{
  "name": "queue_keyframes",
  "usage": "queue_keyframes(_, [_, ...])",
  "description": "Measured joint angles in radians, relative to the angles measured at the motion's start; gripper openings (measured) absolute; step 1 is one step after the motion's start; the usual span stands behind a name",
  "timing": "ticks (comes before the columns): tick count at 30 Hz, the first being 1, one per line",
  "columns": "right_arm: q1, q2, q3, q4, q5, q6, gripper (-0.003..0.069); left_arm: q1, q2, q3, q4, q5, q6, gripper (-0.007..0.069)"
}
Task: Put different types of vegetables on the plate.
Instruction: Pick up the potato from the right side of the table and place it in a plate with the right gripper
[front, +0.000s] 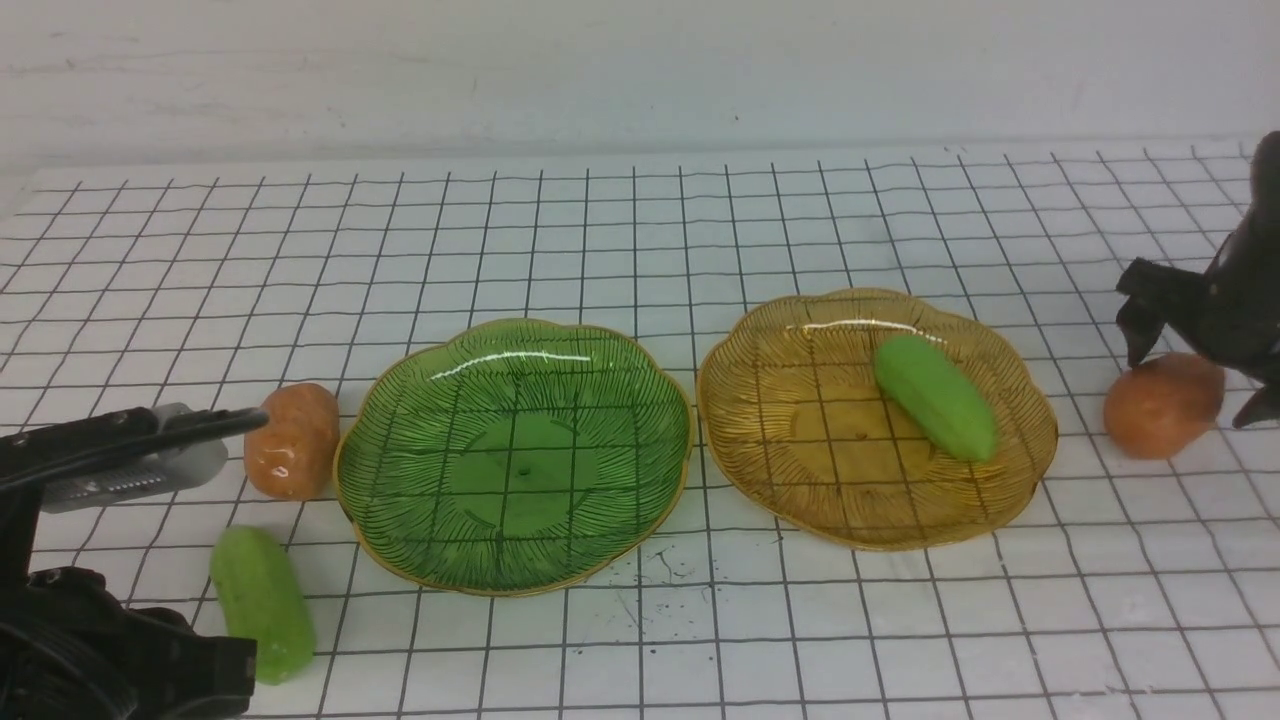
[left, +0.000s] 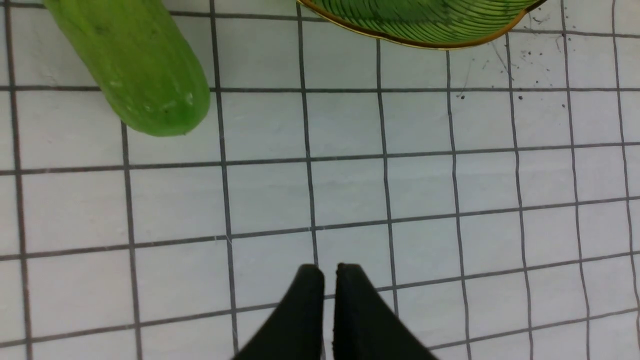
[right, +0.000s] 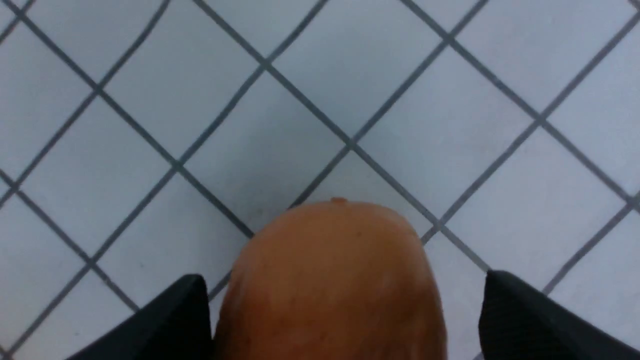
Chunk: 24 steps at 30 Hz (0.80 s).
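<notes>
A light-green cucumber (front: 935, 397) lies on the amber plate (front: 830, 440). The green plate (front: 515, 455) holds nothing. An orange-brown potato (front: 293, 440) and a second cucumber (front: 262, 603) lie on the table left of the green plate. Another potato (front: 1160, 405) sits right of the amber plate. My right gripper (front: 1195, 375) is open around it, a finger on either side. In the right wrist view that potato (right: 332, 280) fills the space in the right gripper (right: 345, 277), with a gap on one side. My left gripper (front: 255, 420) is shut and empty beside the left cucumber; the left wrist view shows the left gripper (left: 330, 270) over bare table.
The table is a white sheet with a black grid (front: 640, 250). In the left wrist view the near cucumber (left: 135, 65) and the green plate's gold rim (left: 425, 45) lie beyond the fingers. A white wall stands behind the table.
</notes>
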Motion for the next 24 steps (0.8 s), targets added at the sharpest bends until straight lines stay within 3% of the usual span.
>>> queue_keyframes(8, [0.0,0.036,0.0,0.034,0.011,0.007,0.0665,0.0,0.0,0.0,0.001,0.0,0.001,0.0017])
queue_keyframes(11, [0.0,0.036,0.0,0.042,0.013,-0.025,0.0613,0.0,0.0,0.0,0.001,0.0,0.002,0.0017])
queue_keyframes(13, [0.0,0.036,-0.001,0.042,0.032,-0.085,0.0521,0.0,0.0,0.0,0.001,0.001,0.002,0.0017])
queue_keyframes(15, [0.0,0.036,-0.007,0.042,0.047,-0.104,0.0512,0.0,0.0,0.0,0.001,0.001,0.002,0.0017])
queue_keyframes(21, [0.0,0.042,-0.166,0.044,0.282,-0.326,0.0513,0.0,0.0,0.0,0.002,0.003,0.003,0.0017])
queue_keyframes(24, [0.002,0.041,-0.356,0.112,0.327,-0.477,0.0513,0.0,0.0,0.0,0.003,0.009,0.003,0.0017])
